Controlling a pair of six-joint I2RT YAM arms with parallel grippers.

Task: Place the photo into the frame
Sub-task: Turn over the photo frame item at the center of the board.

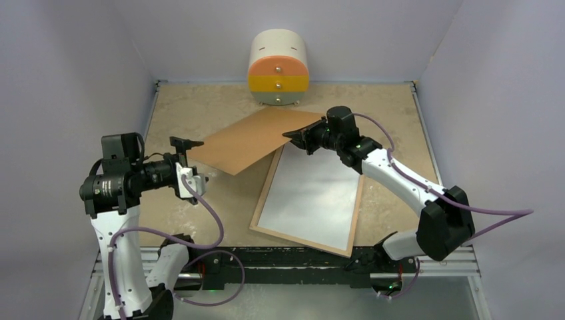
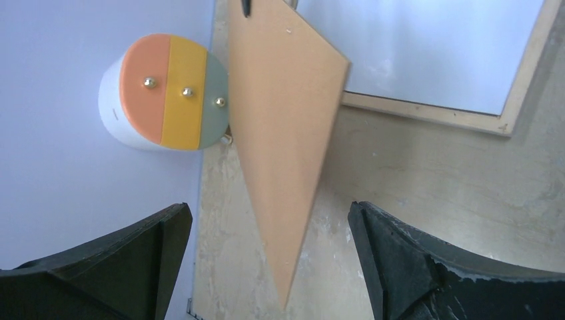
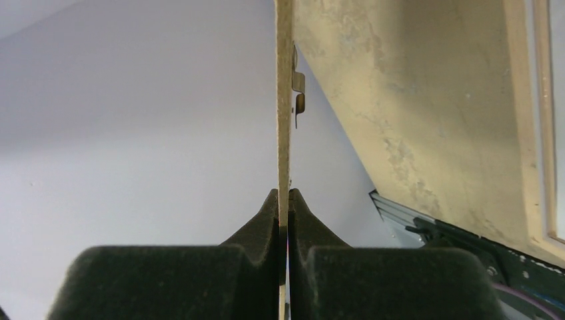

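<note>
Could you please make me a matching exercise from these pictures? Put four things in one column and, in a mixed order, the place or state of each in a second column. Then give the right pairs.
Things:
1. brown backing board
2. frame
3. left gripper
4. drawer unit

Places or states:
A. stands at the far end of the table
B. open, gripping nothing
C. pinched at one edge by the shut right gripper
D. lies flat on the table

Right pairs: 1-C, 2-D, 3-B, 4-A
</note>
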